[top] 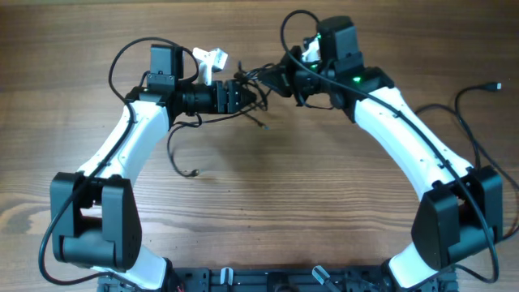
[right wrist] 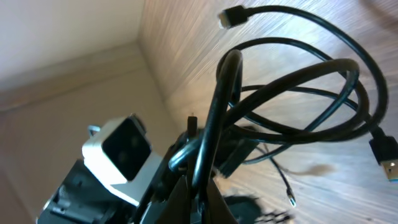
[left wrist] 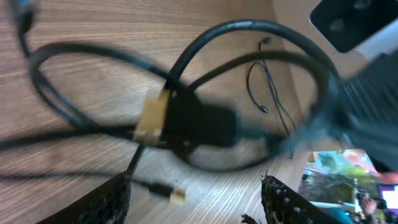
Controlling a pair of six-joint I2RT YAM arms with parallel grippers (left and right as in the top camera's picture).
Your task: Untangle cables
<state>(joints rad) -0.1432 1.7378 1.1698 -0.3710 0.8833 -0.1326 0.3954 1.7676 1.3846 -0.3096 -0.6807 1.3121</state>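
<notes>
- Wood-grain table (top: 268,211) carries everything; its near edge is hidden behind the arm bases.
- Two white arms: left arm (top: 130,146) and right arm (top: 413,138), wrists meeting at the far middle.
- Black cables (top: 261,77) bunched between the wrists. Loops overlap, so the count cannot be told; the left wrist view is blurred.
- Right pincer (right wrist: 189,196): fingers together, clamped on one strand of the cables.
- Left pincer (left wrist: 196,205): fingers apart, holding nothing; cables lie just beyond the tips.
- Three plug ends (right wrist: 231,17) in the right wrist view, one silvery and cut off at the edge.
</notes>
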